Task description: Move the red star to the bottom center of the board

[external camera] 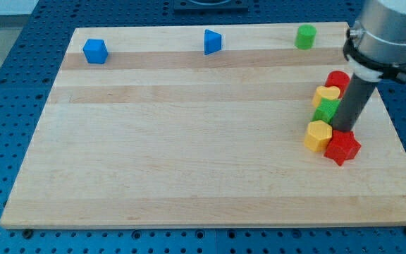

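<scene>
The red star (342, 147) lies on the wooden board (189, 155) at the view's right, below the middle. My tip (343, 130) stands at the star's upper edge, touching or nearly touching it. A yellow hexagon block (318, 135) sits against the star's left side. A green block (325, 111) is just above it, partly behind the rod. A yellow heart block (326, 94) and a red cylinder (338, 80) stand above that in a tight column.
A blue cube (95, 51) sits at the top left, a blue triangular block (212, 41) at the top centre, and a green cylinder (304, 37) at the top right. The arm's grey body (386, 35) hangs over the top right corner.
</scene>
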Motion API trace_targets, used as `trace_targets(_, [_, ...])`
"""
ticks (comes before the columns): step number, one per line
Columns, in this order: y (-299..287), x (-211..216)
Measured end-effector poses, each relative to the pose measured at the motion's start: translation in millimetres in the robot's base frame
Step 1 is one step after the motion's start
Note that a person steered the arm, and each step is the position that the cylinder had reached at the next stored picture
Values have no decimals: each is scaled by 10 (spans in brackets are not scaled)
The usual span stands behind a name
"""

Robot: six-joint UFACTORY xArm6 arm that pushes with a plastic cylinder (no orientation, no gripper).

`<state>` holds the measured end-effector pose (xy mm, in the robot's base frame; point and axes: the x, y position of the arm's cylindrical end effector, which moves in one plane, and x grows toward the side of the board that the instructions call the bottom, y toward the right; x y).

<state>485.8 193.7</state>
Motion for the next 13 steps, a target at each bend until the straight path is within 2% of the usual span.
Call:
trace_targets(1, [-70, 92])
trace_targets(2, [406, -84])
trace_targets(3, [565, 133])
trace_targets(5, [543, 204])
trace_targets(10, [-519, 624])
trace_targets(11, [-484, 646])
trace_targets(12, [-186, 751])
trace_targets(13, [-197, 813])
